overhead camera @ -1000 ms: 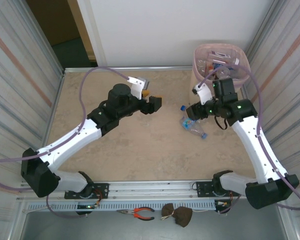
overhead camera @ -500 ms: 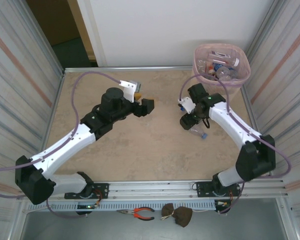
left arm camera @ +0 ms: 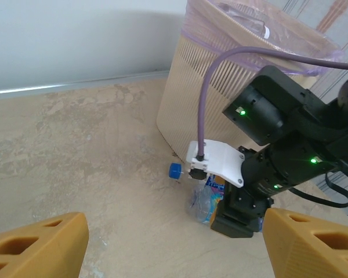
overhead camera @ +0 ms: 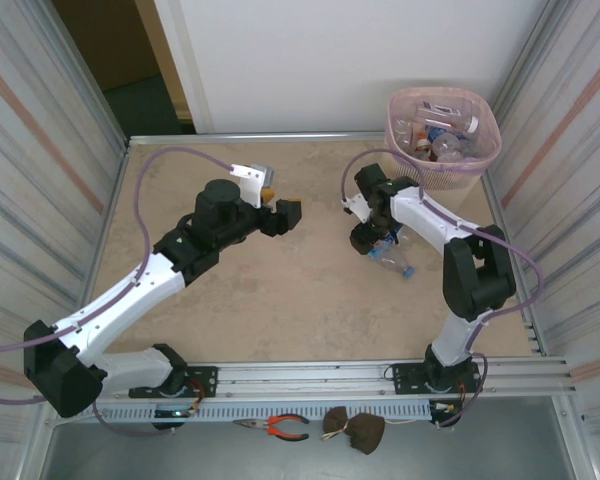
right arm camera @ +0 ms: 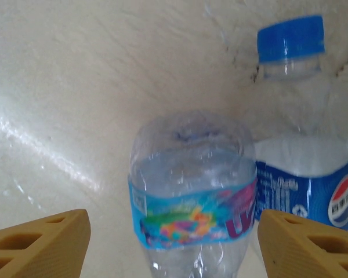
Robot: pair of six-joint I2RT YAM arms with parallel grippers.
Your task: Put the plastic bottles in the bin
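Two plastic bottles [overhead camera: 390,260] lie on the bench [overhead camera: 280,300] under your right jaws.

Right jaws: spread wide, gripping nothing. The clear bottle with the multicoloured label [right arm camera: 191,191] lies in the gap between the two fingers; contact cannot be told. The blue-capped Pepsi bottle [right arm camera: 304,174] lies just beside it, ahead of one fingertip.

Left jaws: spread wide, empty, well apart from both bottles.

The bin [left arm camera: 203,98] stands just beyond your right jaws, with more bottles [overhead camera: 442,130] inside.
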